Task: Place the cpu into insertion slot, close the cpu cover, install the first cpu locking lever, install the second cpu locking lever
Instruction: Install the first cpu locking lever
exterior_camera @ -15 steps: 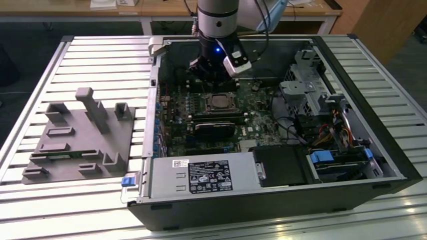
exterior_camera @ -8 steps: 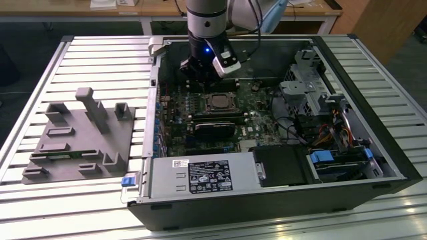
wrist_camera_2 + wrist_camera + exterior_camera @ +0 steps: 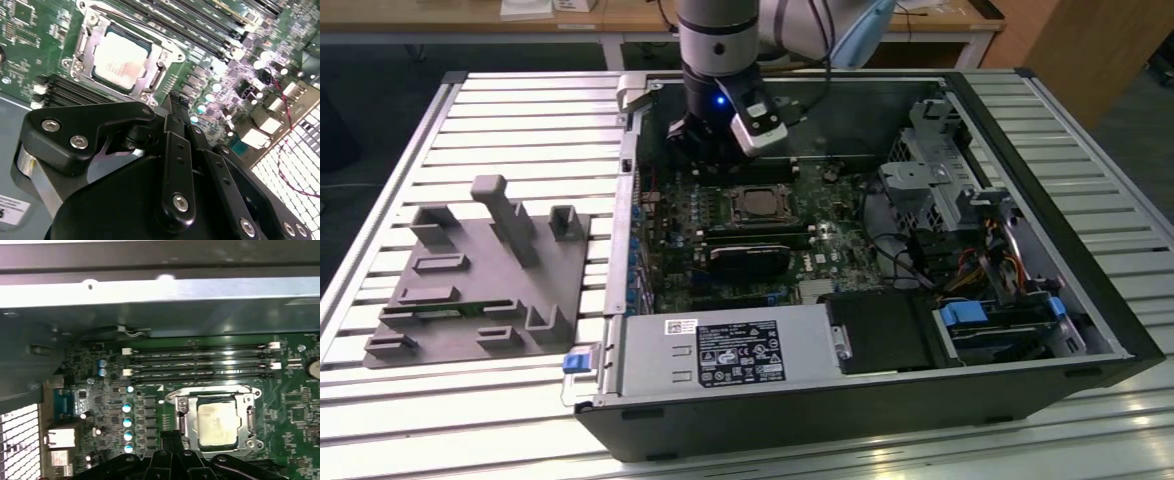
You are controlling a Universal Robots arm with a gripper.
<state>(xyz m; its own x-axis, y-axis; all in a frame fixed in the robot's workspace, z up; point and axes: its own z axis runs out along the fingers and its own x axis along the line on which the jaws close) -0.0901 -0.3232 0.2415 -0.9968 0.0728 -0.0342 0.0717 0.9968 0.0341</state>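
End effector [image 3: 173, 100] black, closed on nothing, beside square silver-grey cpu [image 3: 218, 425] framed by shiny cpu cover [image 3: 182, 414]

— We see a slatted metal table [image 3: 480, 110], light glaring off its near slats.
— Behind it we make out a wooden desk [image 3: 454, 18] on white legs, dark floor [image 3: 374, 70], a wooden panel [image 3: 1094, 40].

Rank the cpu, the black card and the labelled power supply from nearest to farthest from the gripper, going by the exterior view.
1. cpu, just in front of the gripper.
2. black card, farther toward the camera.
3. labelled power supply, nearest the camera.
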